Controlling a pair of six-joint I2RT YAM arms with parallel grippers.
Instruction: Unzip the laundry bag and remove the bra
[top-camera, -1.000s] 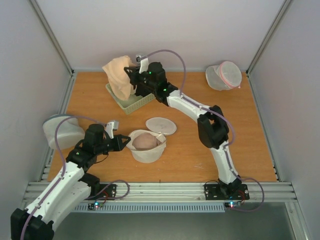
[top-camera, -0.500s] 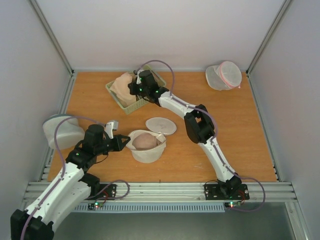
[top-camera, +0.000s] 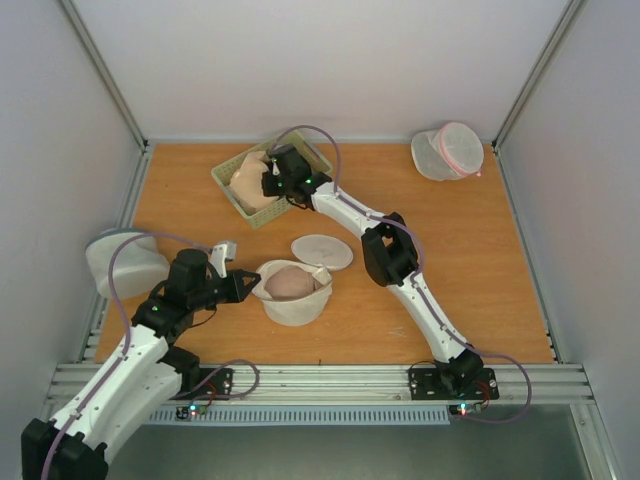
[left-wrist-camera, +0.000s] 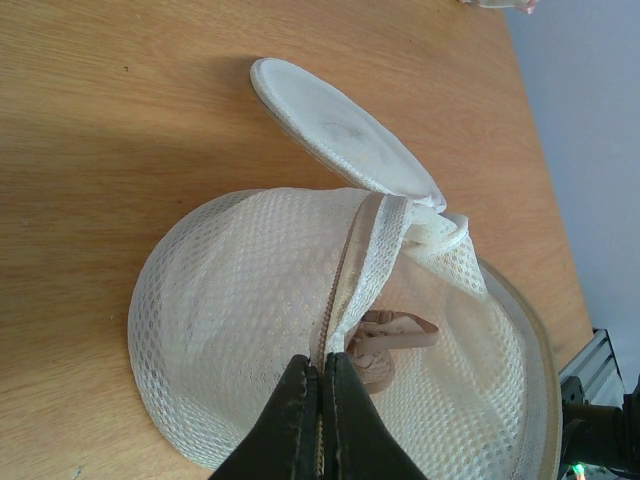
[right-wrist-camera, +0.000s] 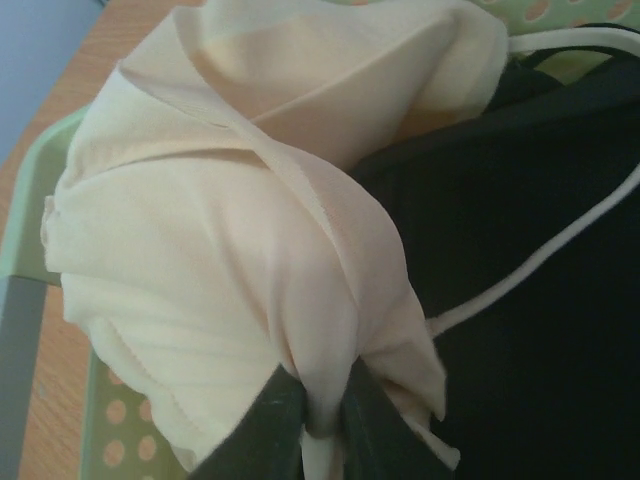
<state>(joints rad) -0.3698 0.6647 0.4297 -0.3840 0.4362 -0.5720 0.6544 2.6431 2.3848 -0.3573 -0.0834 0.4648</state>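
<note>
- the right claw (top-camera: 268, 182) is starting to open around a fold of the peach bra (top-camera: 248, 180). the bra lies bunched in the green basket (top-camera: 270, 208) at the far left of the bench (top-camera: 480, 260), so the step in hand looks like the drop-off.
- to do it well, open the fingers fully, then lift straight up so no fold or strap drags out. clear the basket wall before swinging away.
- the laundry bag (top-camera: 295, 305) sits unzipped near the middle of the bench, with its round flap (top-camera: 322, 251) lying at its far side. the left claw (top-camera: 243, 286) is closed on the bag's left rim and should just hold steady.
- the top view shows a rounded pinkish shape (top-camera: 290, 283) inside the bag. the left wrist view adds a beige strap (left-wrist-camera: 395, 330) in there, and shows the claw nipping the zip tape.
- only the right wrist view shows a dark cloth (right-wrist-camera: 520, 250) with a white cord beside the bra.
</note>
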